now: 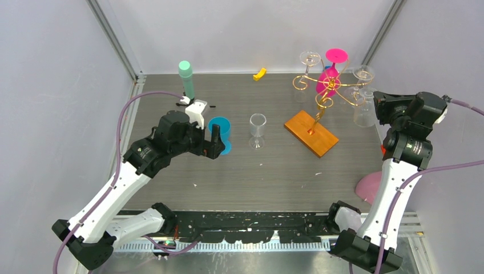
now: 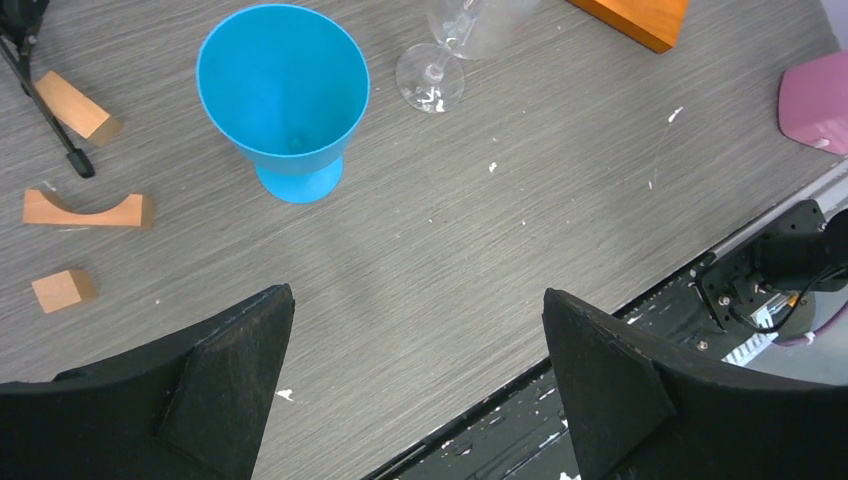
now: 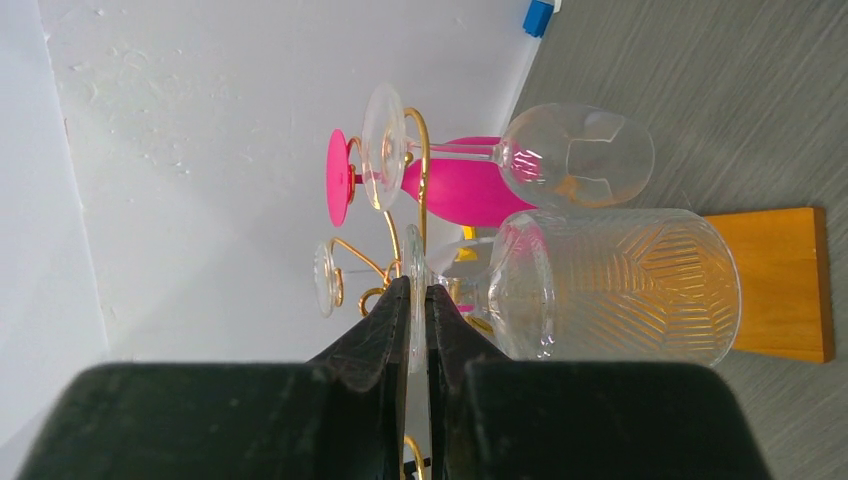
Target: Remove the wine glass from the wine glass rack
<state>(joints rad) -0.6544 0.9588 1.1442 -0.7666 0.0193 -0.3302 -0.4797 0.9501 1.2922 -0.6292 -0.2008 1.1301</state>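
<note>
- The right hand [image 3: 420,289] is up at the wine glass rack [image 1: 327,85], at the far right of the tabletop [image 1: 274,177], and its fingers [image 3: 395,310] are pinched nearly together.
- Caught between them is the thin round foot of the ribbed wine glass [image 3: 620,285], so that hand is clamped on the glass.
- The ribbed wine glass hangs bowl-down on the rack's right side, its foot up at a gold scroll arm. The wrist view cannot show whether the foot sits in the curl or just beside it.
- Next to it, a smooth clear glass [image 3: 575,155] and a pink glass [image 3: 460,190] hang from other arms.
- The rack's orange wooden base [image 1: 311,133] lies flat on the tabletop.
- Across the way, the left hand [image 2: 415,390] is spread wide with nothing between its fingers, hovering well above the tabletop.
- Just ahead of it a blue goblet [image 2: 285,90] stands upright, with a clear stemmed glass [image 1: 257,130] beside it to the right.
- Three small wooden blocks [image 2: 85,207] lie left of the goblet.
</note>
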